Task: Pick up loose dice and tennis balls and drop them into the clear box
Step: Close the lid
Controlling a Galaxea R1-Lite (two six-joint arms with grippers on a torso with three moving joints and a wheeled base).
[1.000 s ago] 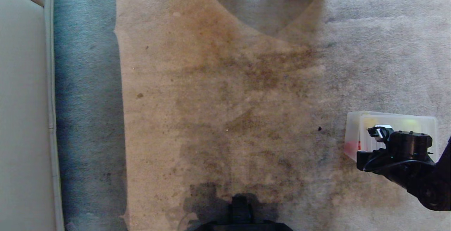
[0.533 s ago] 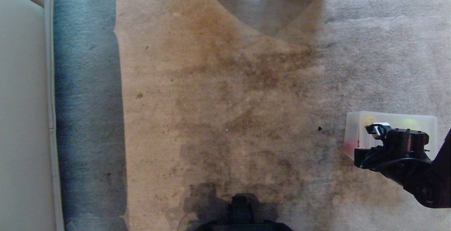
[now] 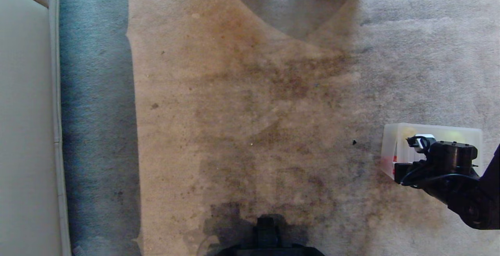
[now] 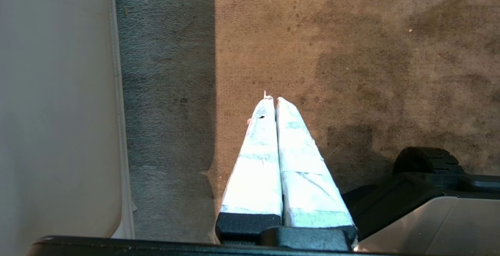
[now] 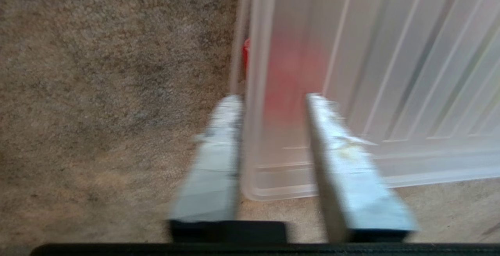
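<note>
The clear box stands on the carpet at the right. A yellow-green glow like a tennis ball shows through it, along with a pale yellow patch and a red blur. No dice can be made out. My right arm hangs over the box. In the right wrist view the right gripper is open, its fingers astride the edge of the translucent ribbed plastic, one finger over carpet. My left gripper is shut and empty over bare carpet.
A pale cushioned seat with a blue-grey strip of carpet beside it runs down the left. Stained beige carpet fills the middle. A small dark speck lies left of the box. My base shows at the bottom.
My right wrist has crept slightly farther over the box. The box's top has shifted slightly to the left; everything else stays where it was.
</note>
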